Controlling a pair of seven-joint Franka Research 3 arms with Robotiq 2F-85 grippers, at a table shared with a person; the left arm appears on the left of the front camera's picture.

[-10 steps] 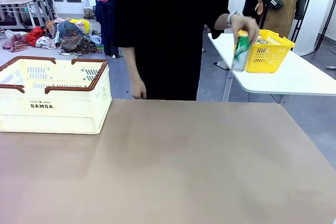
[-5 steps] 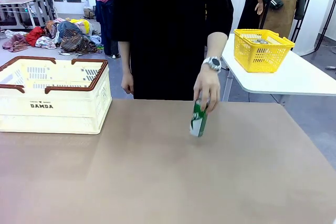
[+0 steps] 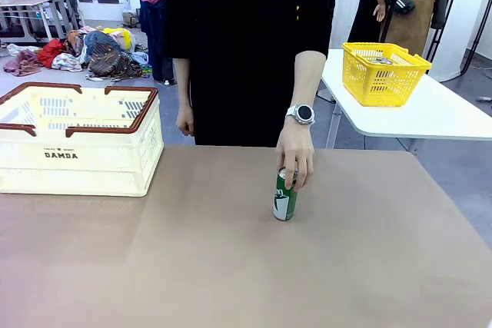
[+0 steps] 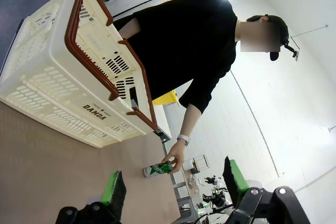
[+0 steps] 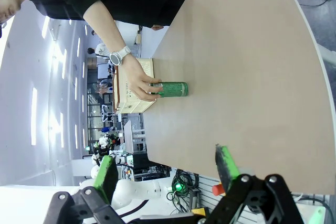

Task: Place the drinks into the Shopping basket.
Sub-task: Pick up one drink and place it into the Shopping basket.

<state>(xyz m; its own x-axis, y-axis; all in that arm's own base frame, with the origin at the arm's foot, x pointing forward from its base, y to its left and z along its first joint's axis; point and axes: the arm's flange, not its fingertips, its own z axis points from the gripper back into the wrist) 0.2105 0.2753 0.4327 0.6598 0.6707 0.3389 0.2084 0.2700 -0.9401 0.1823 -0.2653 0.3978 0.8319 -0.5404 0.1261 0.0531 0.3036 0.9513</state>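
Left gripper (image 4: 173,174): jaws apart with nothing between the green pads, held above the near table edge.
Right gripper (image 5: 164,155): jaws likewise apart and empty (its wrist view is rolled, so the can appears to lie sideways there).
Line of sight: both wrist views look along the open fingers toward the can, with bare tabletop between.
Green can (image 3: 285,196): stands upright on the table (image 3: 231,274), long axis vertical and silver top uppermost, a little to the robot's right of the middle and in the far half.
Person's hand (image 3: 295,157): fingers touch the can's top and upper side, and a watch sits on the wrist.
Shopping basket (image 3: 77,160): stands at the far left of the table, well apart from the can, open side up; its inside can be seen only in part from the front.
Nearer arm: judged to be the right one, since the can is on its side of the midline, while the basket lies on the left arm's side.
Approach: a level grip across the upright body seems to suit, once the hand has cleared.
Yellow basket (image 3: 384,74): sits on a separate white table (image 3: 430,117) behind, apart from the work.
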